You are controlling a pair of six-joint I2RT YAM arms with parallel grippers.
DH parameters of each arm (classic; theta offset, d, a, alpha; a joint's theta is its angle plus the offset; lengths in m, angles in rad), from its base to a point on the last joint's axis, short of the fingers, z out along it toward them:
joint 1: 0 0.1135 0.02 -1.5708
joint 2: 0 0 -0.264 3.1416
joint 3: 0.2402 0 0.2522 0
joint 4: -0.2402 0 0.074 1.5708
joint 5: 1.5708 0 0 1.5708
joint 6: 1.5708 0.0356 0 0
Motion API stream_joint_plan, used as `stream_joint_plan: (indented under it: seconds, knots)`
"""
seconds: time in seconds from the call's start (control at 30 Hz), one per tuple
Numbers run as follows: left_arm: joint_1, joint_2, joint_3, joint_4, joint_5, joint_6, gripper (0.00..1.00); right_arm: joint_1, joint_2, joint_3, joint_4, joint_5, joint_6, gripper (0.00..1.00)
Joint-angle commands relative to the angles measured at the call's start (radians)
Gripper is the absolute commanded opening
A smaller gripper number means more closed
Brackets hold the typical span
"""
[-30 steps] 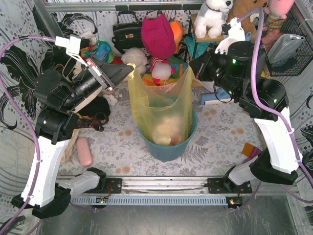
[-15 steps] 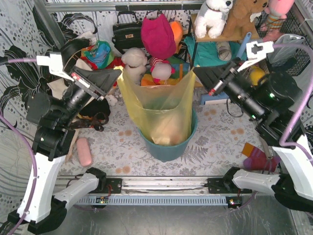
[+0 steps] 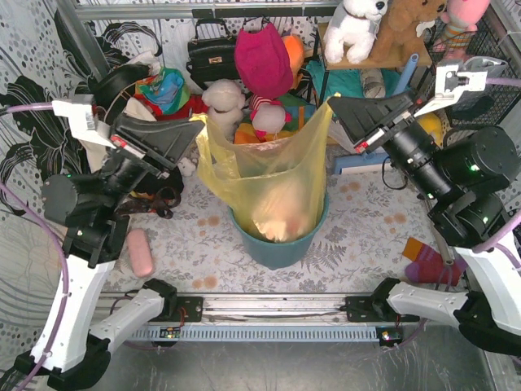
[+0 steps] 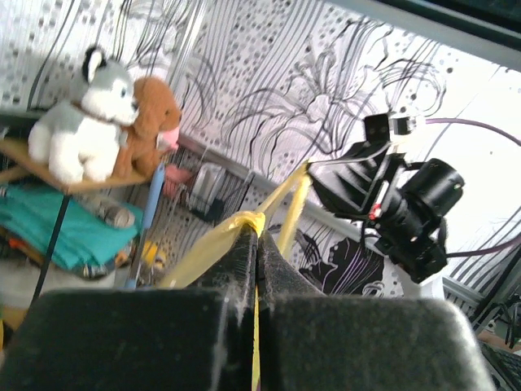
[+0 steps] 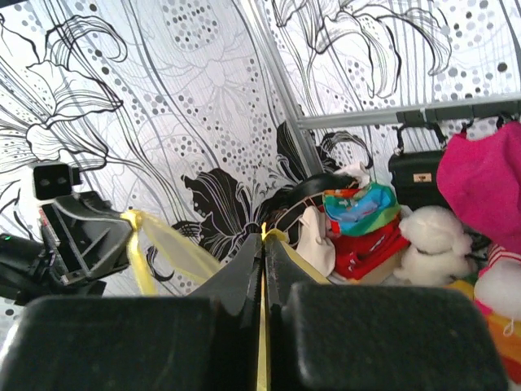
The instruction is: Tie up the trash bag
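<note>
The trash bag (image 3: 269,175) is thin translucent yellow plastic with crumpled white paper showing through. It stands in a round teal-blue bucket (image 3: 281,244) at the table's middle. My left gripper (image 3: 198,122) is shut on the bag's left top corner (image 4: 244,221). My right gripper (image 3: 332,102) is shut on the bag's right top corner (image 5: 269,235). Both hold the rim stretched wide and high above the bucket. Each wrist view shows the other gripper pinching the far corner.
Plush toys, a black handbag (image 3: 213,53) and a magenta cap (image 3: 262,57) crowd the back. A pink case (image 3: 140,252) lies left of the bucket. A red-and-purple sock (image 3: 427,265) lies at the right. A wire basket (image 3: 488,73) stands at the back right.
Both grippers moved apart and upward with the bag's corners. The bag's mouth has stretched wider and the bag has lifted higher out of the bucket.
</note>
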Motion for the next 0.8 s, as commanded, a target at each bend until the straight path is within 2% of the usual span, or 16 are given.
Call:
stream_joint_plan:
  seconds: [0.0,0.13,0.17,0.2,0.27,0.43,0.63,0.77]
  knots:
    - [-0.005,0.014,0.065,0.102,-0.044,0.020,0.00,-0.001,0.026,0.052,0.095,-0.035,-0.028,0.00]
    - [-0.006,0.001,0.033,0.061,-0.085,0.041,0.00,-0.001,-0.009,-0.046,0.074,0.023,-0.013,0.00]
    - [-0.006,-0.011,0.023,0.042,-0.094,0.052,0.09,-0.001,-0.023,-0.089,0.074,0.041,-0.005,0.00]
    - [-0.006,-0.023,0.011,0.028,-0.108,0.062,0.22,-0.001,-0.039,-0.125,0.075,0.053,0.004,0.00]
    - [-0.006,-0.050,-0.009,0.003,-0.140,0.072,0.39,-0.001,-0.064,-0.182,0.080,0.073,0.018,0.00]
    - [-0.006,-0.053,0.074,-0.065,-0.143,0.127,0.60,-0.001,-0.078,-0.211,0.079,0.071,0.034,0.00]
    - [-0.006,0.000,0.226,-0.148,-0.093,0.163,0.71,-0.001,-0.062,-0.167,0.069,0.041,0.037,0.00]
    - [-0.005,0.090,0.375,-0.205,-0.022,0.148,0.71,-0.001,-0.062,-0.158,0.061,0.037,0.039,0.00]
